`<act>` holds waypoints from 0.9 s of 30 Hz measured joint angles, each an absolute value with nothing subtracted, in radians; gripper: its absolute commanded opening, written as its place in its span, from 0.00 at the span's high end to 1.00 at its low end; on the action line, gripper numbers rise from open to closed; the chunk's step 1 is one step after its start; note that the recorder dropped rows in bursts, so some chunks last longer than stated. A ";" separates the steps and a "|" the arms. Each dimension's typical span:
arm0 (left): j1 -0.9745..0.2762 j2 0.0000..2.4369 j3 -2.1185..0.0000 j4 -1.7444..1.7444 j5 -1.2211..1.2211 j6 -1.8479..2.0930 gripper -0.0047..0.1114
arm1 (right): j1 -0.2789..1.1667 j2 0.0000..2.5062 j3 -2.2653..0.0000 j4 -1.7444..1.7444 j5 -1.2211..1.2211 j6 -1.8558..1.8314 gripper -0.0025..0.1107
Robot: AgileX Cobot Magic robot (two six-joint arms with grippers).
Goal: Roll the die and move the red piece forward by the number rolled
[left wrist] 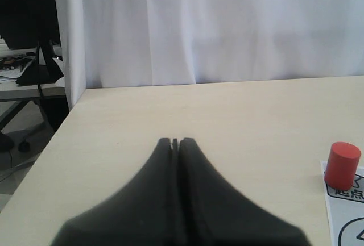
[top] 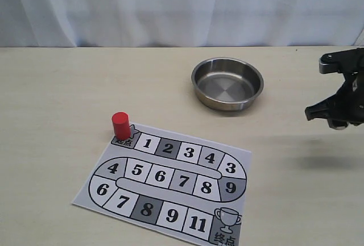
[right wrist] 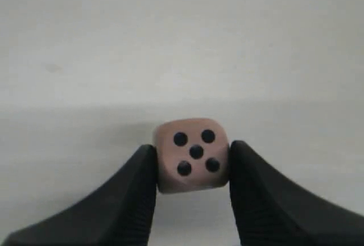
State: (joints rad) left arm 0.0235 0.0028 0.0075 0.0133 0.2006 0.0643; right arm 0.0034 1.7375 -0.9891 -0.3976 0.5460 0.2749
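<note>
right gripper (right wrist: 192,163) has the die (right wrist: 193,154) pinched between its jaws, five pips showing. left gripper (left wrist: 175,142) jaws are pressed together on nothing. the red piece (left wrist: 342,165) stands beyond their tips, off to one side, on the board (top: 170,186) corner.
</note>
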 measured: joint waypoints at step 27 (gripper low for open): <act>0.023 0.003 0.008 0.013 0.201 0.064 0.96 | 0.003 1.778 -1.059 0.357 0.653 -0.552 0.31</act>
State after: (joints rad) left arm 0.0235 0.0028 0.0075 0.0133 0.2006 0.0643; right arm 0.0034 1.7781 -1.0586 0.3566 0.6526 -0.5525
